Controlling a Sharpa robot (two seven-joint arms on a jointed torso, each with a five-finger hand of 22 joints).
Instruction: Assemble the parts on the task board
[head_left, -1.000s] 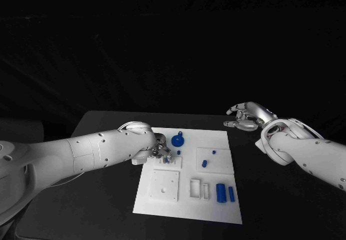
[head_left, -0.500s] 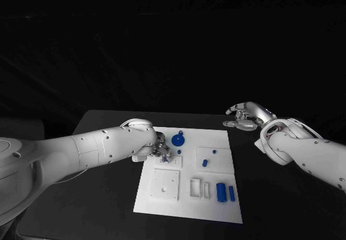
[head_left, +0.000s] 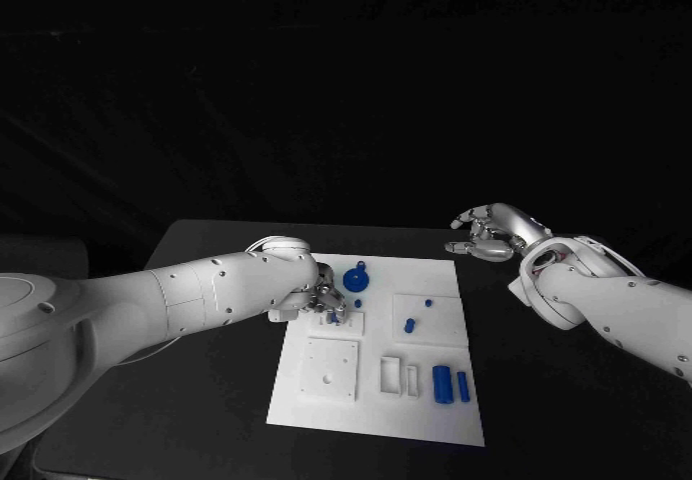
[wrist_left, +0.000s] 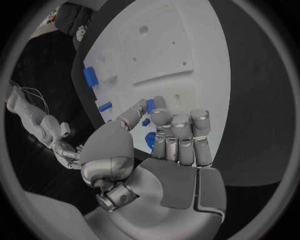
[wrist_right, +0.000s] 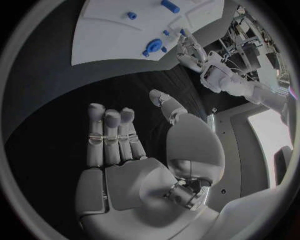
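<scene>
- Meanwhile, left hand (head_left: 320, 298) down over the task board (head_left: 378, 420), near its far left corner, above a small raised white block.
- Compared with a second ago: left arm shifted slightly, hand still at almost the same spot over the board; small blue part (wrist_left: 150, 105) between the fingertips in both, board and loose parts unmoved.
- Likely meaning: mid-insertion, wrist adjusting angle to seat the part rather than carrying it anywhere new.
- Left fingers (wrist_left: 180, 131) curled close together, thumb opposite, pinching the small blue part at the tips; part poking out beyond the fingertips toward the board surface.
- Whether the part already touches its socket: cannot tell, fingers covering the contact.
- Round blue part (head_left: 358, 279) just beside the left hand, toward the board's far edge, apart from the fingers.
- Small blue peg (head_left: 410, 325) mid-board; two blue cylinders (head_left: 451, 385) near the board's near right corner, well apart from either hand.
- Right hand (head_left: 490, 233) off the board, hovering over the black tabletop (head_left: 216, 250) beyond the board's far right corner; fingers loosely curled and apart, holding nothing.
- Judgement: most parts not yet placed, task at an early stage.
</scene>
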